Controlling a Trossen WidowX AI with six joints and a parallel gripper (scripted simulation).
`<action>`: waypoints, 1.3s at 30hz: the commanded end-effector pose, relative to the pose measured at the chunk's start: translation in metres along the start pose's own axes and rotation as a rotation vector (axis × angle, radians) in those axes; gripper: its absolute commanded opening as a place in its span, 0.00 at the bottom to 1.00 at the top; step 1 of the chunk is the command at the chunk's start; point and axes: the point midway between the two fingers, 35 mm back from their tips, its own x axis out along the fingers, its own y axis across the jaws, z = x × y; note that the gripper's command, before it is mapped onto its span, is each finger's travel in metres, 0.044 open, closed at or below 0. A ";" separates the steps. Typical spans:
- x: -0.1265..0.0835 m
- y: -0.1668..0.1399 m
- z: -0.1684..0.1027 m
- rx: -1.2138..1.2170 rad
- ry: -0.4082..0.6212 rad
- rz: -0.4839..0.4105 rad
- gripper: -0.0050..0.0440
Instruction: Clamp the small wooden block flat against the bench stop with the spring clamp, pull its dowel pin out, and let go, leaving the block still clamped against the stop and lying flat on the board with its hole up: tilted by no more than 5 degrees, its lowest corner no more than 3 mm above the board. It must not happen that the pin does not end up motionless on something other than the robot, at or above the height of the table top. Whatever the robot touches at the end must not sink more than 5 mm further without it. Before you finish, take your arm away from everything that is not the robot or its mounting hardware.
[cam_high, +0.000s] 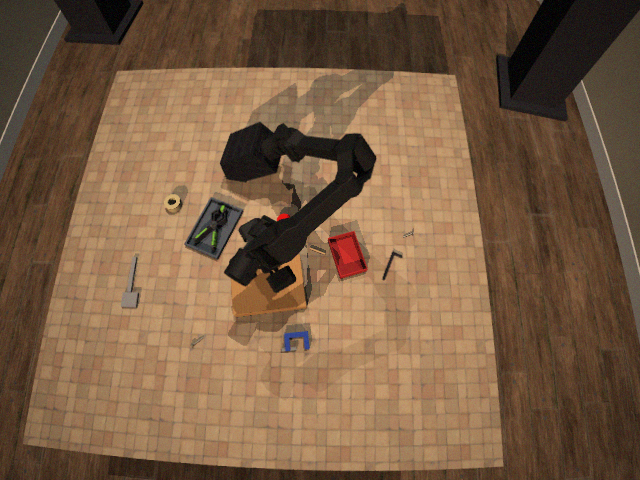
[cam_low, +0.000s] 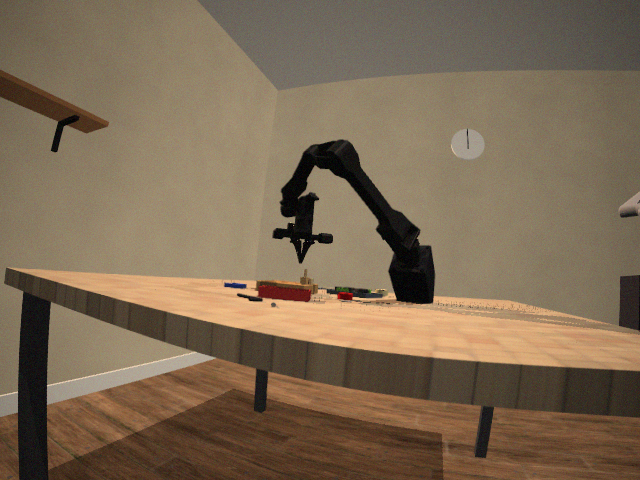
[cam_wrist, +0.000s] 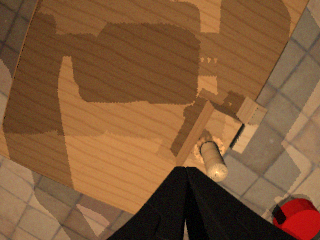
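Jaws: the gripper (cam_low: 302, 256) hangs above the board (cam_wrist: 134, 127), jaws pressed together on nothing.
Block: small wooden block (cam_wrist: 223, 126) at the board's edge, against the bench stop (cam_wrist: 194, 127).
Pin: dowel pin (cam_wrist: 214, 160) stands in the block.
Clamp: spring clamp (cam_high: 211, 227) in a grey tray (cam_high: 199, 248) on the desk (cam_high: 387, 361).

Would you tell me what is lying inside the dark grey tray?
The tray holds the spring clamp, black with green grips, lying flat and untouched. Nothing else shows in it; the arm only passes beside its near corner.
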 end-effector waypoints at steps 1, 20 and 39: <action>-0.001 0.001 -0.004 -0.064 -0.001 0.004 0.10; -0.001 0.001 -0.015 -0.346 -0.003 0.004 0.10; -0.001 0.001 -0.026 -0.628 -0.004 0.003 0.10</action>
